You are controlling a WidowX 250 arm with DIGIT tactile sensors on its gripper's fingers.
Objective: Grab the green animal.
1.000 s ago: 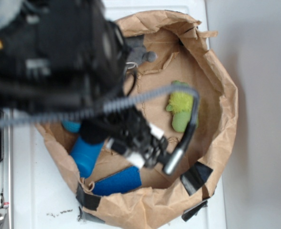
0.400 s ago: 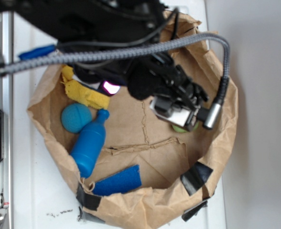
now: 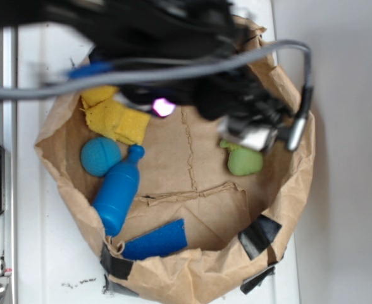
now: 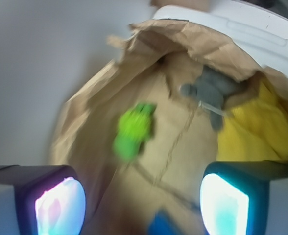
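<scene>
Paper bag (image 3: 281, 209) holds teal ball (image 3: 100, 156), blue bottle (image 3: 118, 190), yellow cloth (image 3: 116, 117).

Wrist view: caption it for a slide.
Open fingers frame a small light-green plush animal lying in a brown paper bag.

A white counter (image 3: 40, 266) carries a crumpled brown paper bag (image 3: 287, 209), rolled down into a shallow open basin and patched with strips of black tape. A few dark specks lie near the counter's front edge.
</scene>
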